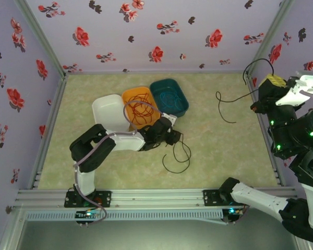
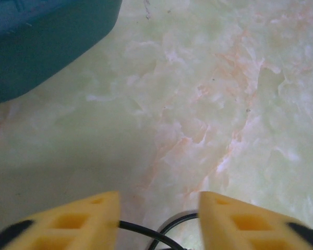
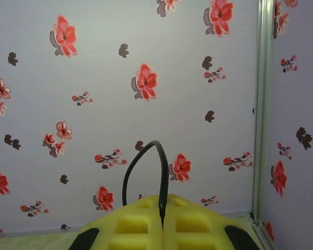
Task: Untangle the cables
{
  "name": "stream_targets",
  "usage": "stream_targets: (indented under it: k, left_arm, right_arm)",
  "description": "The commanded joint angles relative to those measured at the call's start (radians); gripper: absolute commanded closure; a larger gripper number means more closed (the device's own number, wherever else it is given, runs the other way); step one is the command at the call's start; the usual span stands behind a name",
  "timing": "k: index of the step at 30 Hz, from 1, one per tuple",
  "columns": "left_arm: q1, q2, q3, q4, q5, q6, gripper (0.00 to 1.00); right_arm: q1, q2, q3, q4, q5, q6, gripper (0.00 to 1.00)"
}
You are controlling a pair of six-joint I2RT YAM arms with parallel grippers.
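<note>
A black cable (image 1: 180, 157) lies in loose loops on the table just in front of my left gripper (image 1: 176, 136). In the left wrist view that gripper (image 2: 159, 200) is open, low over the table, with the black cable (image 2: 146, 231) running across the gap between its yellow fingers (image 2: 88, 221). My right gripper (image 1: 274, 79) is raised at the far right, shut on another black cable (image 1: 225, 108) that arches above it and trails down to the table. In the right wrist view this cable (image 3: 156, 151) is pinched between the gripper's (image 3: 163, 200) closed pads. A red-orange cable (image 1: 141, 108) is coiled in the orange bin, a blue-teal cable (image 1: 168, 97) in the teal bin.
Three bins stand together at the back centre: a white bin (image 1: 105, 107), an orange bin (image 1: 127, 97) and a teal bin (image 1: 181, 95). The teal bin (image 2: 47, 47) lies close to the upper left of my left gripper. Flowered walls enclose the table on three sides.
</note>
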Motion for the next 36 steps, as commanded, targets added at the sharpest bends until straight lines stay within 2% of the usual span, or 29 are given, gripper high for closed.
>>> stream_targets:
  k: [1, 3, 8, 13, 19, 25, 28, 30, 34, 36]
  left_arm:
    - [-0.001, -0.092, 0.003, -0.014, -0.041, 0.059, 0.42]
    - [-0.002, -0.136, -0.008, -0.026, -0.055, 0.080, 0.35]
    - [-0.002, -0.265, -0.042, -0.055, -0.113, 0.114, 0.25]
    - [-0.003, -0.384, -0.079, -0.100, -0.141, 0.153, 0.10]
    - [-0.003, -0.465, -0.099, -0.196, -0.112, 0.206, 0.10]
    - [-0.003, -0.418, -0.014, -0.432, -0.035, 0.328, 0.27]
    - [-0.004, -0.385, 0.022, -0.535, -0.028, 0.376, 0.30]
    - [-0.004, -0.369, 0.041, -0.585, -0.028, 0.399, 0.26]
    - [-0.004, -0.303, 0.103, -0.709, -0.050, 0.451, 0.11]
    - [-0.004, -0.265, 0.126, -0.750, -0.085, 0.460, 0.08]
  right_arm:
    - [-0.002, 0.009, -0.012, 0.018, -0.017, 0.010, 1.00]
    - [-0.001, 0.022, -0.017, 0.015, -0.030, 0.018, 1.00]
    - [-0.002, 0.066, -0.023, 0.025, -0.058, 0.025, 1.00]
    - [-0.001, 0.123, -0.021, 0.048, -0.122, 0.032, 1.00]
    - [-0.001, 0.171, -0.011, 0.078, -0.158, 0.030, 1.00]
    - [-0.002, 0.196, -0.011, 0.086, -0.192, 0.043, 1.00]
    - [-0.002, 0.202, -0.011, 0.086, -0.201, 0.047, 1.00]
    - [-0.002, 0.203, -0.012, 0.086, -0.204, 0.050, 1.00]
    - [-0.001, 0.198, -0.022, 0.089, -0.211, 0.061, 1.00]
    - [-0.001, 0.194, -0.029, 0.094, -0.214, 0.062, 1.00]
